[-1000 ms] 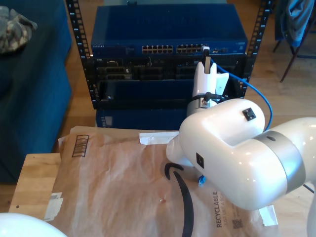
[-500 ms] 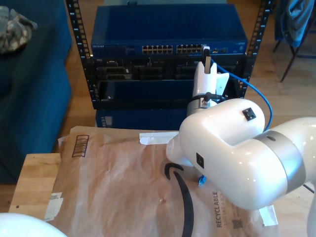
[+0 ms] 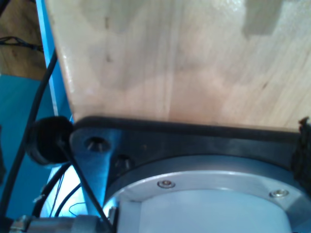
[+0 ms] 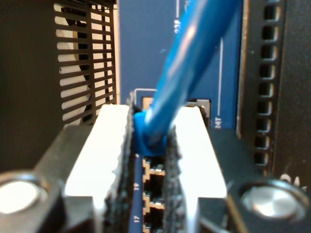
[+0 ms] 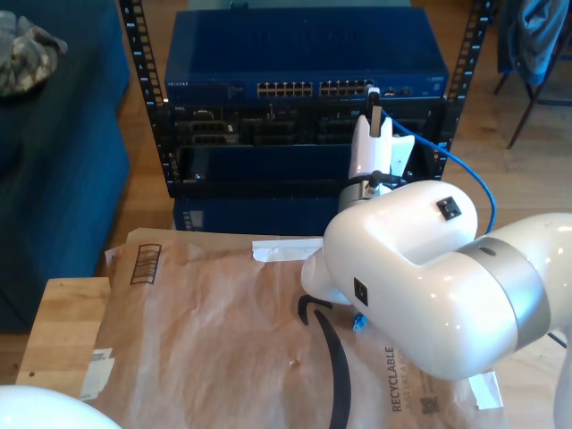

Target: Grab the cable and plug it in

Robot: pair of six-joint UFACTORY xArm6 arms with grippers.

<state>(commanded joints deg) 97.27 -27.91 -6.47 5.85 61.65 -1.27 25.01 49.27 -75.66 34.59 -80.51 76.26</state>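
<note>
The bright-blue cable [image 5: 474,174] arcs from the exterior view's right up to my second gripper [image 5: 374,92], which is held against the port row [image 5: 286,89] of the blue network switch [image 5: 304,54]. In the second wrist view my second gripper [image 4: 148,128] is shut on the cable's blue plug [image 4: 146,138]. Its white fingers [image 4: 109,145] flank the plug, which sits at a port opening above the open ports [image 4: 153,170]. The cable [image 4: 194,58] runs back toward the camera. Its other blue end [image 5: 357,323] lies on the paper under the arm.
The switch sits in a black rack [image 5: 147,116] with more units below. A brown paper mailer [image 5: 223,340] covers the wooden table [image 5: 58,331]. A blue sofa [image 5: 54,179] fills the exterior view's left. The first wrist view looks at the wooden tabletop [image 3: 170,58] and a black mount [image 3: 146,141].
My second arm has edged slightly toward the switch, and the cable's loose end on the paper has shifted a little with it.
</note>
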